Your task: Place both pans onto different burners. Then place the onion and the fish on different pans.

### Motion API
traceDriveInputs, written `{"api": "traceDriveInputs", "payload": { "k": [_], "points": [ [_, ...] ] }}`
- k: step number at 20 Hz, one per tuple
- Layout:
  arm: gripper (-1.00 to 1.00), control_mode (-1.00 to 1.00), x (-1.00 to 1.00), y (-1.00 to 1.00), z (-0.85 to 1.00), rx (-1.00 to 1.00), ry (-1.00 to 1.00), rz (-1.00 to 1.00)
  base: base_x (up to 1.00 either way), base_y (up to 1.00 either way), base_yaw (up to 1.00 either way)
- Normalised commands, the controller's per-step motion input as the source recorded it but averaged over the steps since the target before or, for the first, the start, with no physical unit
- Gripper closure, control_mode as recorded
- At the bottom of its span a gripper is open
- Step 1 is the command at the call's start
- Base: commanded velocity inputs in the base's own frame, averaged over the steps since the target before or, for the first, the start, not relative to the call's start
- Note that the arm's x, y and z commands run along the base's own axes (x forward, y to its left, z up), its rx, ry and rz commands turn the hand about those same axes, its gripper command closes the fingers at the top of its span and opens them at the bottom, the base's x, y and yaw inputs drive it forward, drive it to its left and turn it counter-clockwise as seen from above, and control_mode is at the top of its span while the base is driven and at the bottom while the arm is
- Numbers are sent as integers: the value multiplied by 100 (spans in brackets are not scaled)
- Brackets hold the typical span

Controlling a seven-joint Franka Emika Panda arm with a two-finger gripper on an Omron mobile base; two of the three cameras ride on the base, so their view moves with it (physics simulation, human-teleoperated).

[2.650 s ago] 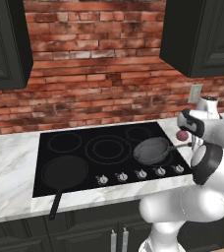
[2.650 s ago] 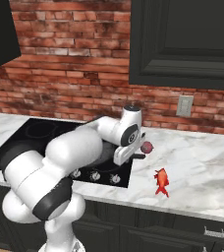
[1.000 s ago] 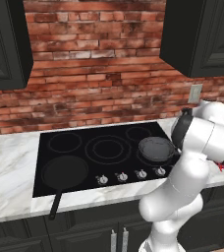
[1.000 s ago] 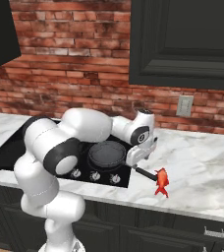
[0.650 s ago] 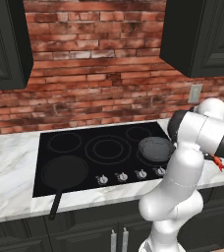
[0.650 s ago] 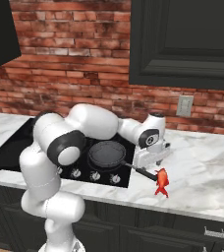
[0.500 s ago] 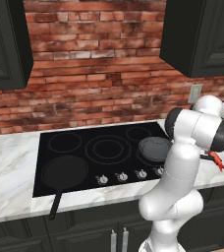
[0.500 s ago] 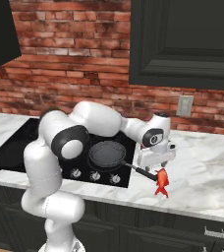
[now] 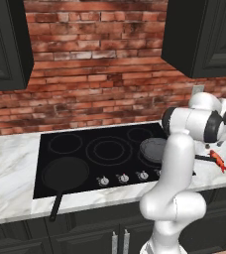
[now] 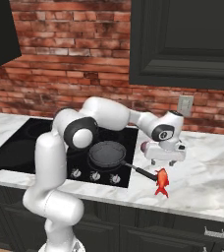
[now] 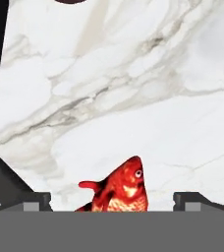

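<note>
1. Orange-red, the small slender fish (image 11: 119,189) lies on the white marble counter (image 11: 133,98) near its front edge, just right of the glossy black glass cooktop (image 9: 100,154).
2. From the hand view we see our two-finger gripper (image 11: 111,201) spread wide, one dark tip on either side of the fish, gripping nothing.
3. From the right base view we see the gripper (image 10: 164,158) over the counter, and the smaller greyish-black frying pan (image 10: 106,153) on the cooktop's right front burner, its handle tip near the fish (image 10: 161,181).
4. From the left base view we see the larger matte black frying pan (image 9: 65,173) on the left front burner.
5. A dark maroon onion (image 10: 144,146) peeks out just behind the hand.
</note>
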Motion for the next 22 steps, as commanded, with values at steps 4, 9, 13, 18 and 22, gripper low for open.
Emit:
{"api": "traceDriveInputs", "payload": {
  "k": [4, 9, 13, 18, 22],
  "points": [
    [-100, -100, 0, -16, -19, 2, -9, -15, 0, 0, 0],
    [-100, -100, 0, -9, -22, 0, -10, -5, 0, 0, 0],
    [-100, -100, -1, 10, 0, 0, -9, 0, 0, 0, 0],
    [-100, -100, -16, 17, 0, 0, -8, 0, 0, 0, 0],
    [-100, -100, -27, 13, -4, 0, -3, 0, 0, 0, 0]
  ]
}}
